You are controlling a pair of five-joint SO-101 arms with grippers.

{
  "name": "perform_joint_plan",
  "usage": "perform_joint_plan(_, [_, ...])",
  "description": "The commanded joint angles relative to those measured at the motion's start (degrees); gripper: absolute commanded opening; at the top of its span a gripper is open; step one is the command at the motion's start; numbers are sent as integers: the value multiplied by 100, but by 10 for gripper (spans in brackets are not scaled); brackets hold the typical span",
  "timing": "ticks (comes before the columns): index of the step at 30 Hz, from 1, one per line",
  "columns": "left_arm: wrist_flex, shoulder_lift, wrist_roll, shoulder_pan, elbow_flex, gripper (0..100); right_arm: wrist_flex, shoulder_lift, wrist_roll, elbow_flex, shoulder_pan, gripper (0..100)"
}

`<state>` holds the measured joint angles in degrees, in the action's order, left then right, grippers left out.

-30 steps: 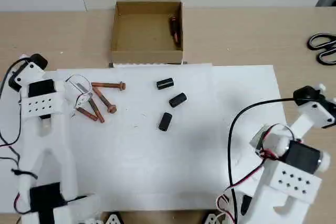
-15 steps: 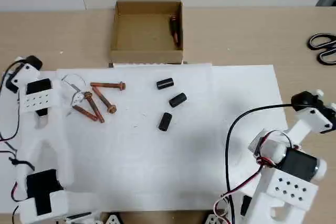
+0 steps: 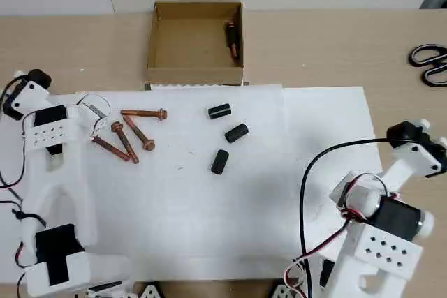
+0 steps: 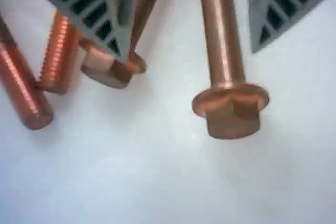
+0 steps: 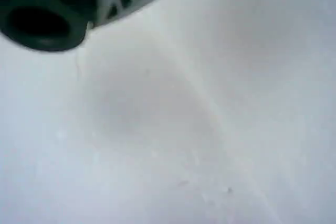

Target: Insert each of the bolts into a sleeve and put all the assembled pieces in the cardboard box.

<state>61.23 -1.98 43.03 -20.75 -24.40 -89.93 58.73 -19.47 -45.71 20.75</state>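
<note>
So one assembled piece (image 3: 232, 38) is already sitting in the box (image 3: 195, 73), at its right wall. Four bolts (image 3: 143, 113) are lying loose on the left of the white sheet (image 3: 279, 228), three of them bunched close together. Three sleeves (image 3: 236, 132) are scattered near the middle of the sheet, below the box and well apart from the bolts.

The left pincer (image 4: 189, 53) is spread wide and parked low over the bolt bunch. One bolt (image 4: 227, 66) is straddled between the fingers (image 4: 94, 9) with nothing clamped on it yet, and another bolt head is tucked just beside one fingertip.

The right pincer (image 3: 343, 192) is held near the sheet's right edge, well apart from everything loose. From its wrist view a sleeve (image 5: 42, 22) looks to be pinched in it, open bore showing, just above the bare sheet.

Best guess on the step: bolt pickup for the second assembly, about a fifth of the job done.

The next move calls for the left fingers to be closed on that shaft only, without the neighbour bolt getting snagged. Then the bolt has to be lifted, carried over to the held sleeve and lined up with the bore. The tight bunching is the thing to be watched
</note>
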Motion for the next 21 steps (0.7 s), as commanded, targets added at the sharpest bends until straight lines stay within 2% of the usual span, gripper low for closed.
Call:
perform_joint_plan(1, [-97,255,-18,53,233,141,66,92,26,35,40,3])
perform_joint_plan(15, [-246,1231,0,114,391,134,48,92,26,35,48,3])
perform_joint_plan(20, [-440,1530,0,62,391,6,48,163,26,35,48,3])
perform_joint_plan(21, [-457,1538,0,70,400,5,48,215,26,35,40,3])
